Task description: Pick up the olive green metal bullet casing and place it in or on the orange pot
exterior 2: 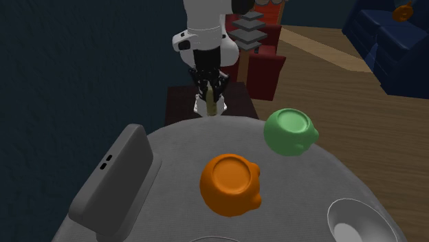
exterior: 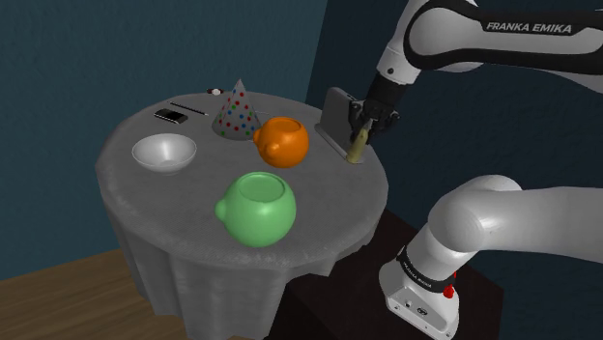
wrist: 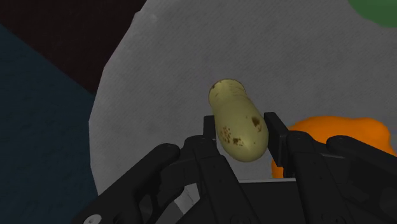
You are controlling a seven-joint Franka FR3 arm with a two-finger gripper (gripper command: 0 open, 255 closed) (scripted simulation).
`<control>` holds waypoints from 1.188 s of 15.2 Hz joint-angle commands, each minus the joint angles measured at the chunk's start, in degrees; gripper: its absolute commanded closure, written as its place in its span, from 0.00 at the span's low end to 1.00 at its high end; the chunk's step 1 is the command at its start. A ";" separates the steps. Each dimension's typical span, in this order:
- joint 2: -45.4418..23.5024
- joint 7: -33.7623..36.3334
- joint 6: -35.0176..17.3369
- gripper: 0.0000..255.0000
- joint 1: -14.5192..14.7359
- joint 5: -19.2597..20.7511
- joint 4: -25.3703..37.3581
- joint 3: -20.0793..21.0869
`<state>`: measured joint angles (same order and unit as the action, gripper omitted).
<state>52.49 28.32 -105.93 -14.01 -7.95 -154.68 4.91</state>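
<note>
The bullet casing (wrist: pixel 235 118) is pinched between the pincer's (wrist: pixel 241 125) fingers, at the bench (wrist: pixel 165 76) edge. The orange pot (wrist: pixel 337 130) lies beside the pincer. We expect slippage: the casing is smooth and tilted.

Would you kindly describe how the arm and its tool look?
The arm is glossy white with rounded links and dark joints; white FRANKA EMIKA lettering sits on a dark band. The tool is all black with two blocky fingers.

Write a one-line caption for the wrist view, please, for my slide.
Black pincer clasps the olive, brown-spotted bullet casing; grey table and orange pot lie beyond.
</note>
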 commanded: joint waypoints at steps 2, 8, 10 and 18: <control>-0.04 0.12 2.34 1.00 -0.12 0.25 2.37 -0.21; -0.53 0.43 6.70 1.00 -0.27 0.62 7.23 -0.53; -0.80 0.53 8.11 1.00 -0.31 0.74 8.91 -0.63; -13.35 2.70 6.09 1.00 -0.31 0.04 19.68 1.71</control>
<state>41.43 30.64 -98.86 -14.31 -7.79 -136.36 6.14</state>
